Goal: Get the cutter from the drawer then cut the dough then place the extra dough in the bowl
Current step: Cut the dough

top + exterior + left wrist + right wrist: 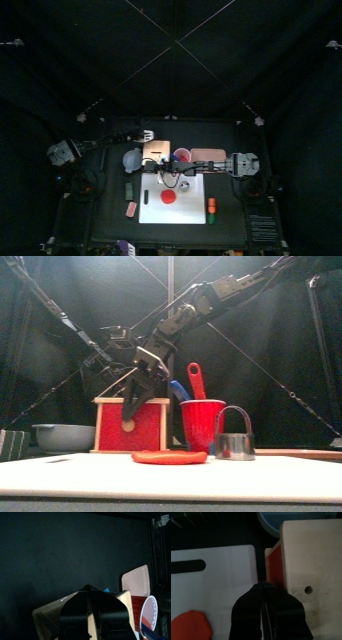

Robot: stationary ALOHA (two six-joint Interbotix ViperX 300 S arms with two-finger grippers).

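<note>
The pale wooden box [131, 404] with its red drawer front [150, 428] stands at the back of the table. My right gripper [264, 587] is shut, with its tips at the round knob on the drawer front. Above the box's top [127, 599] hovers my left gripper [90, 589], shut on nothing that shows. The metal cutter [235, 442] stands upright on the white board [174, 478], to the right of the flat red dough [170, 457]. The blue-grey bowl [63, 436] sits left of the box.
A red cup [202, 421] holding a blue and a red toy knife stands between box and cutter. The pink tray [207, 155] lies at the back right. Small toy foods lie at the board's left [130, 208] and right [211, 207].
</note>
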